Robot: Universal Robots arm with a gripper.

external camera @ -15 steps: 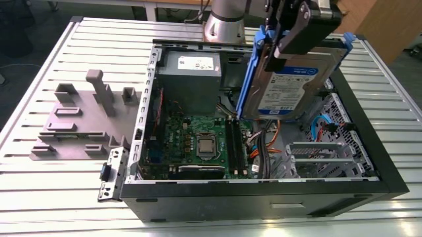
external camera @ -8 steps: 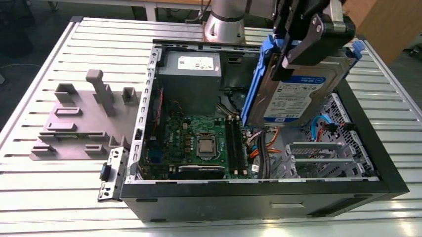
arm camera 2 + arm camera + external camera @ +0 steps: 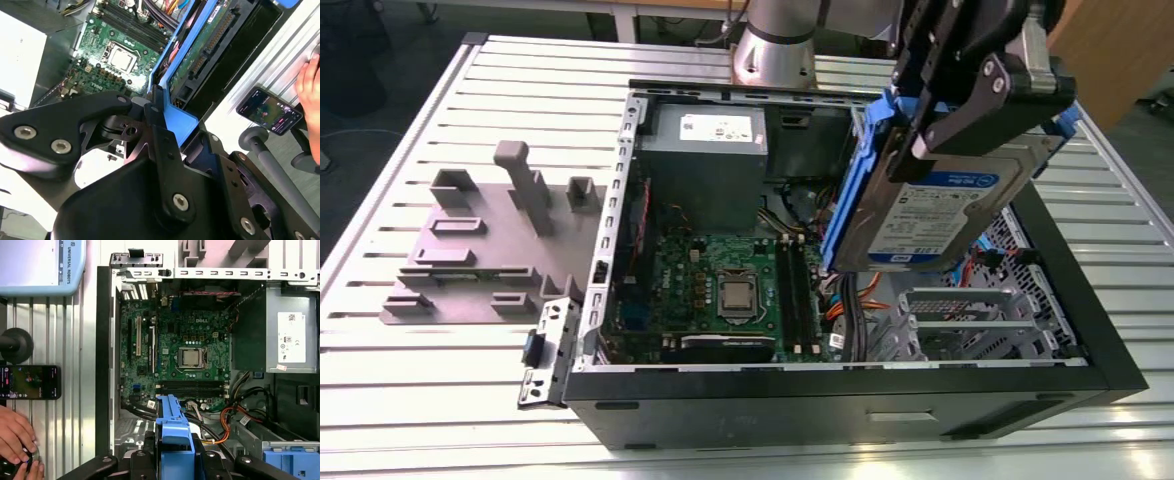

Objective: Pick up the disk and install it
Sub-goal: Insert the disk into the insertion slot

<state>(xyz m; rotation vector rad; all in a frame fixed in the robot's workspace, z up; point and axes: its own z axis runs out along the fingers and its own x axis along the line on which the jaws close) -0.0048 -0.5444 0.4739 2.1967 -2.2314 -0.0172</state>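
The disk [image 3: 927,215], a silver hard drive with a white-and-blue label in a bright blue carrier, hangs on edge above the open computer case [image 3: 854,385], over its right side in the exterior view. My black gripper [image 3: 937,135] is shut on the disk's upper end. In the second wrist view the blue carrier [image 3: 182,122] and the drive's green circuit side [image 3: 200,55] run out from between the gripper [image 3: 156,112] fingers. In the first wrist view the carrier [image 3: 172,432] sticks out over the motherboard's edge.
Inside the case lie a green motherboard [image 3: 720,290], a grey power supply [image 3: 707,150] with a white sticker, and a metal drive cage [image 3: 974,320] below the disk. A grey fixture [image 3: 480,250] sits on the slatted table. A phone [image 3: 30,382] and a person's hand [image 3: 15,435] are beside the case.
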